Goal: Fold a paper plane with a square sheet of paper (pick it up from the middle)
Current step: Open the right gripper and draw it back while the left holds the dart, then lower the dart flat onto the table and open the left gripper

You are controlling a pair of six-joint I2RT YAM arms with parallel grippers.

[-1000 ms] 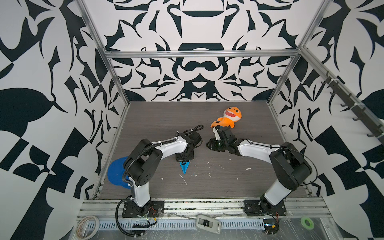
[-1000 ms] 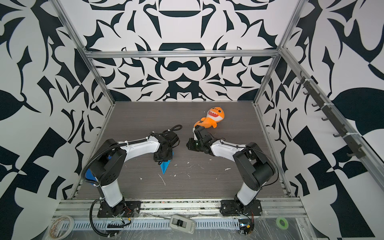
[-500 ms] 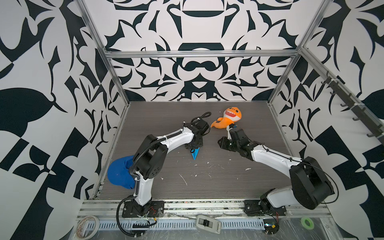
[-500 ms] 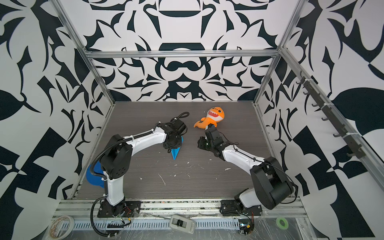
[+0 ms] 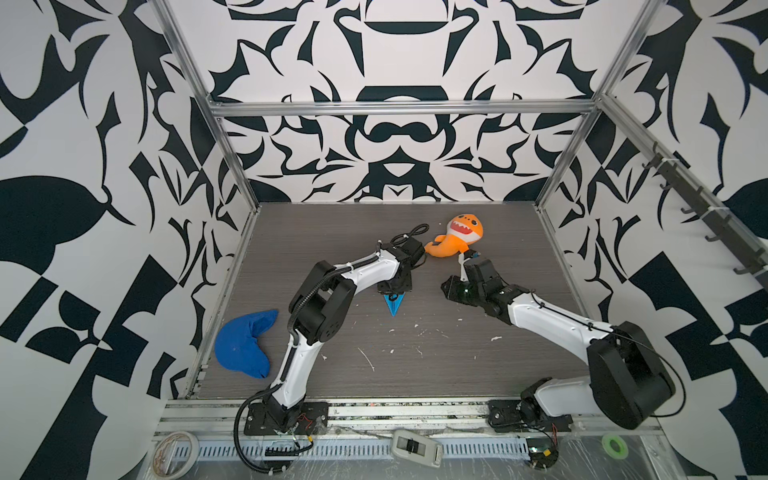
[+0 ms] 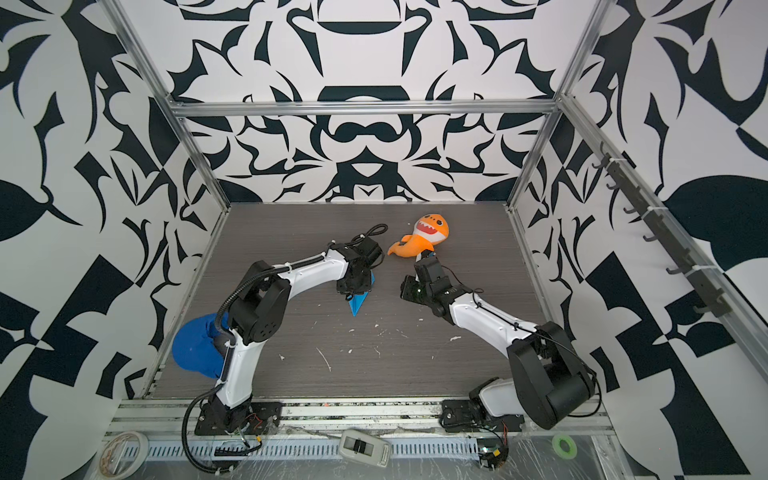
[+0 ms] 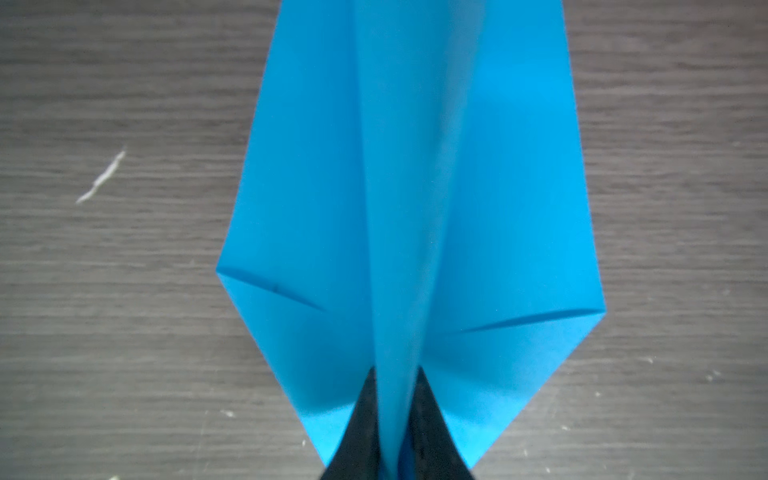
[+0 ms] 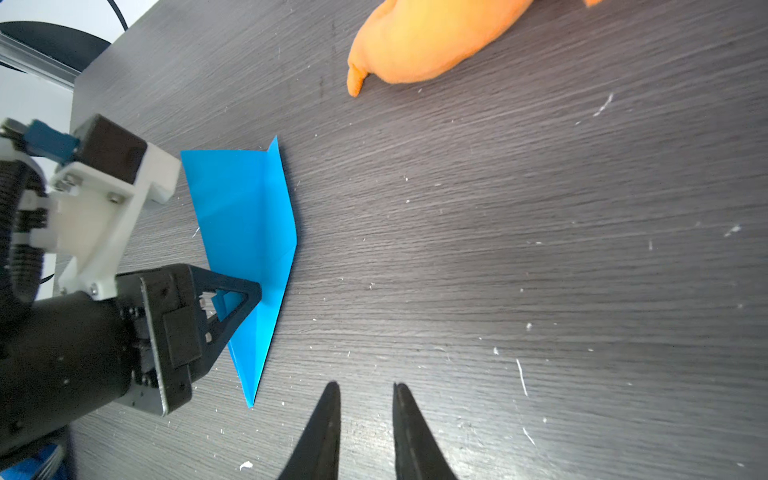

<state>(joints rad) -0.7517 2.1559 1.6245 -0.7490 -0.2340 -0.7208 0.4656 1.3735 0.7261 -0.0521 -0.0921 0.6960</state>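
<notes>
The paper plane (image 5: 392, 304) (image 6: 358, 304) is a narrow bright blue dart near the middle of the table, nose toward the front. My left gripper (image 5: 392, 291) (image 6: 353, 291) sits over its middle. In the left wrist view its jaws (image 7: 397, 374) stand close on either side of the raised centre fold of the paper plane (image 7: 415, 208). The right wrist view shows the paper plane (image 8: 245, 232) with one wing on the table. My right gripper (image 5: 449, 289) (image 8: 365, 386) hovers to the right of it, open and empty.
An orange shark plush (image 5: 457, 239) (image 8: 432, 37) lies behind the right gripper. A blue cap rests at the table's left edge by the left arm's base. Small white paper scraps (image 5: 368, 359) dot the front of the table.
The left arm has carried the plane back and to the right, toward the table's middle. The right gripper has drawn away to the right. The left jaws look slightly less tight.
</notes>
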